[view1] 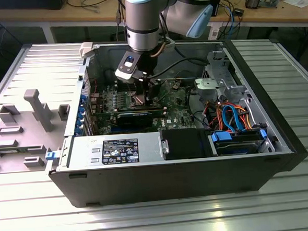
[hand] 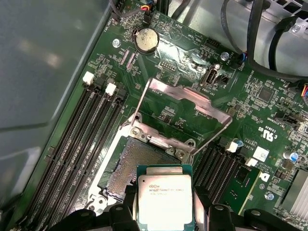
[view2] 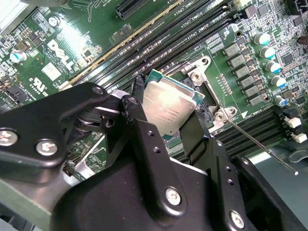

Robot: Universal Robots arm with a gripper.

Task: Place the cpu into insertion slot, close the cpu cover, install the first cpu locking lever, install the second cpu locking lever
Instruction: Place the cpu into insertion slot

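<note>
The gripper (view2: pixel 166 111) had its jaws clamped on the cpu (hand: pixel 165 204) by two opposite edges, holding it just above the insertion slot (hand: pixel 137 161), not seated yet. The cpu cover (hand: pixel 187 98) stood flipped open beyond the slot.

The arm (view1: pixel 143 22) is silver-grey with pale blue joint caps (view1: pixel 199 19). Its black jaws carry silver screws (view2: pixel 173 195).
</note>
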